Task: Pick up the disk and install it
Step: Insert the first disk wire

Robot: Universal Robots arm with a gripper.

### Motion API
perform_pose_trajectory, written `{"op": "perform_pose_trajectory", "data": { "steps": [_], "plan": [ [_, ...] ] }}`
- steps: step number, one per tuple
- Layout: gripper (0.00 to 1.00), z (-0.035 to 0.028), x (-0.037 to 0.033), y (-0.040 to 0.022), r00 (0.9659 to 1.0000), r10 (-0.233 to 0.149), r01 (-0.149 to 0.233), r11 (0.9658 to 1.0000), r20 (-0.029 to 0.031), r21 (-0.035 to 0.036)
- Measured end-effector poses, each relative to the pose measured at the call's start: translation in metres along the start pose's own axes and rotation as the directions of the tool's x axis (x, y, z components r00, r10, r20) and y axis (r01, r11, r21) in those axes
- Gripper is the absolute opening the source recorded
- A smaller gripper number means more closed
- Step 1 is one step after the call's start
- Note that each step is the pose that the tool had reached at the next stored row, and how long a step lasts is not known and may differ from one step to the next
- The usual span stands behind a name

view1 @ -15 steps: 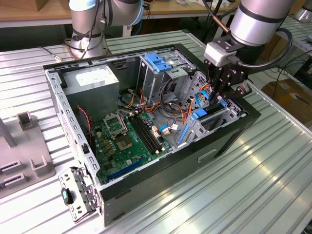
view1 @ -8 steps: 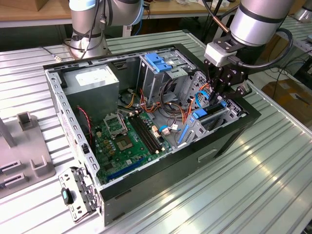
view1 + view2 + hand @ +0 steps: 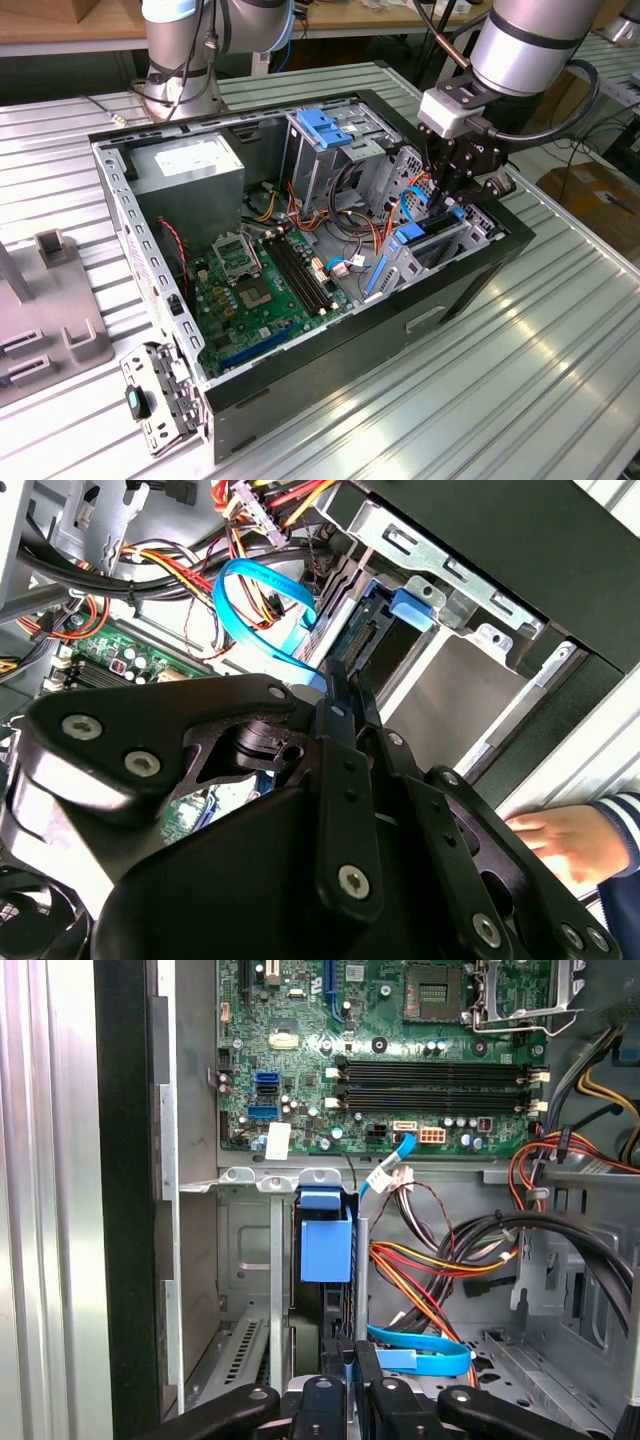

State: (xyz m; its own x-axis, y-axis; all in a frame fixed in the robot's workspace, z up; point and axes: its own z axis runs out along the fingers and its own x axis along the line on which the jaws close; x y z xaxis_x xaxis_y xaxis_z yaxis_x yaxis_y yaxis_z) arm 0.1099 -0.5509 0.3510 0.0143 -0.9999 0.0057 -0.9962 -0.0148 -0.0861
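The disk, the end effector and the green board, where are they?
disk (image 3: 325, 1248): first wrist view, on its blue frame.
end effector (image 3: 350, 1352): first wrist view, at its grasping end.
green board (image 3: 390, 1020): first wrist view, on bare green.

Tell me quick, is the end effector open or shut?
End effector: closed, at the disk; whether it grips it cannot be told.

Upright disk (image 3: 326, 1250) in drive bay (image 3: 245, 1260), in pinch of end effector (image 3: 350, 1358).

Disk (image 3: 326, 1248) in bay (image 3: 243, 1260) beside motherboard (image 3: 400, 1050)
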Motion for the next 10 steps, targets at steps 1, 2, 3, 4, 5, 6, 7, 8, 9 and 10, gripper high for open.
{"op": "perform_pose_trajectory", "data": {
  "steps": [1,2,3,4,5,6,7,8,9,10],
  "plan": [
    [0.16,0.0000,0.0000,0.0001,1.0000,0.000,0.000,1.0000,0.0000,0.0001],
    [0.16,0.0002,0.0000,0.0003,1.0000,-0.001,0.001,1.0000,0.0002,0.0001],
    [0.16,0.0003,0.0000,0.0004,1.0000,-0.001,0.001,1.0000,0.0002,0.0001],
    [0.16,0.0004,0.0000,0.0004,1.0000,-0.002,0.002,1.0000,0.0002,0.0001],
    [0.16,0.0006,0.0003,0.0005,1.0000,-0.003,0.003,1.0000,0.0006,0.0001],
    [0.16,0.0007,0.0012,0.0005,1.0000,-0.003,0.003,1.0000,0.0008,0.0002],
    [0.16,0.0006,0.0029,0.0007,1.0000,-0.004,0.004,1.0000,0.0009,0.0002],
    [0.16,0.0006,0.0040,0.0008,1.0000,-0.006,0.006,1.0000,0.0030,0.0003],
    [0.16,0.0005,0.0041,0.0012,1.0000,-0.008,0.008,1.0000,0.0048,0.0006],
    [0.16,0.0007,0.0041,0.0015,0.9999,-0.010,0.010,1.0000,0.0058,0.0008]
  ]
}}
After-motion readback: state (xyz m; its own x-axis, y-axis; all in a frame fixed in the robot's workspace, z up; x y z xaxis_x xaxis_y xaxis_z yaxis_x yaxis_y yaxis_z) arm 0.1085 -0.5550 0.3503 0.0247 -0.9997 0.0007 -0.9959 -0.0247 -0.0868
